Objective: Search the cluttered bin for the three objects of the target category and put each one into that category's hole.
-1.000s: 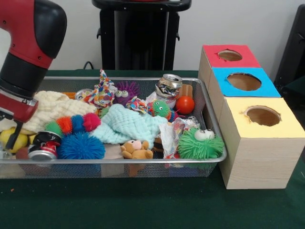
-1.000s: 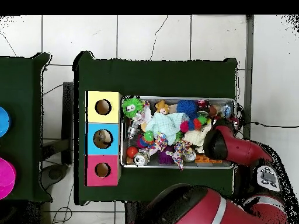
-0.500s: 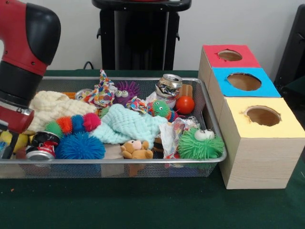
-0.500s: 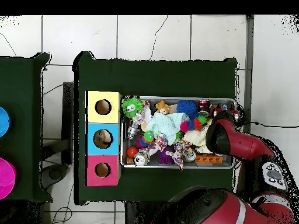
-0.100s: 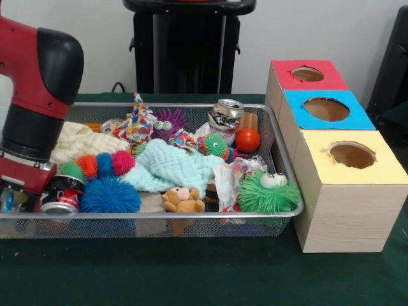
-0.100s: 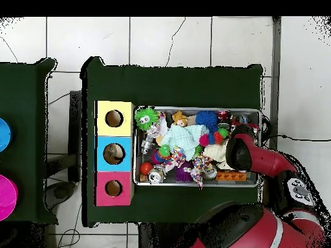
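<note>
The hand [image 5: 14,199] sits low in the end of the wire bin [image 5: 159,215] farthest from the boxes, just beside a red and white can [image 5: 60,194]; its tips are sunk among the clutter behind the mesh, so I cannot tell whether they are spread or pinching anything. The red and black arm [image 5: 38,95] drops steeply onto that corner, probably because the can lies against the bin's front rim there. If cans are the target category, which nothing here settles, a crushed silver can [image 5: 225,115] stands at the far side near an orange ball [image 5: 247,139], and a 3rd, lying can [image 5: 110,125] shows by the cream cloth [image 5: 76,143]. Outward lie a blue spiky ball [image 5: 108,195], a mint cloth [image 5: 172,167] and a green spiky ball [image 5: 268,191]. The 3 boxes, yellow [image 5: 350,185], blue [image 5: 326,109] and red [image 5: 307,74], stand in a row against the bin's other end on the table [image 5: 191,274], holes upward, well apart from the hand.
</note>
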